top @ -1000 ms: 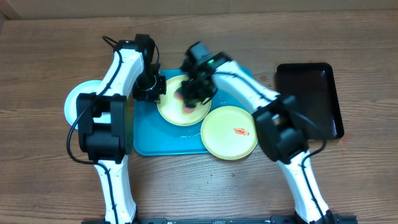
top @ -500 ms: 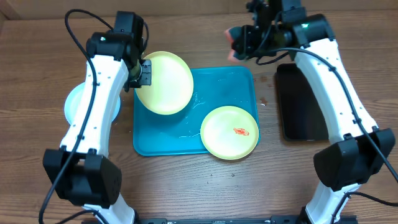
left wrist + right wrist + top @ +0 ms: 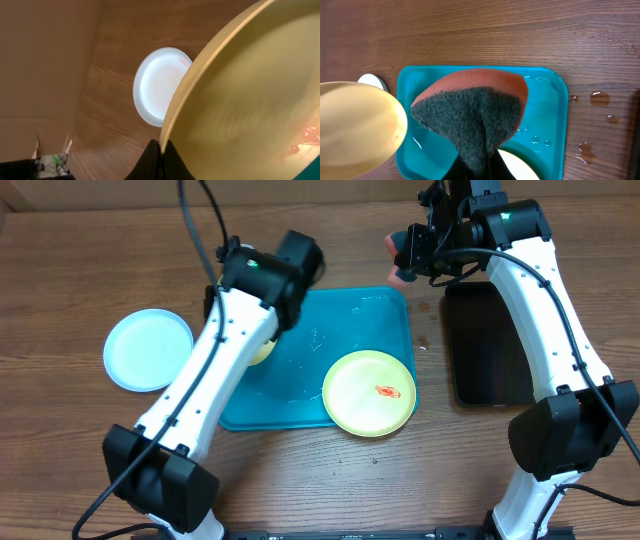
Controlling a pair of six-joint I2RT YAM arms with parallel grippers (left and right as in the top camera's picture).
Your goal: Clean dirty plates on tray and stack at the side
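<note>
Plate (image 3: pixel 369 392) on tray (image 3: pixel 340 320) yellow-green, red smear (image 3: pixel 388 391); pale blue plate (image 3: pixel 148 349) seemingly clean.

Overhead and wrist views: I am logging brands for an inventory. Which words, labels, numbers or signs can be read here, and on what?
None: no text can be read in any view.
The pale blue plate, the yellow-green plate on the tray, the held yellow-green plate, the turquoise tray, the sponge and the black tray look plain.
The red mark is a smear, not a sign.
</note>
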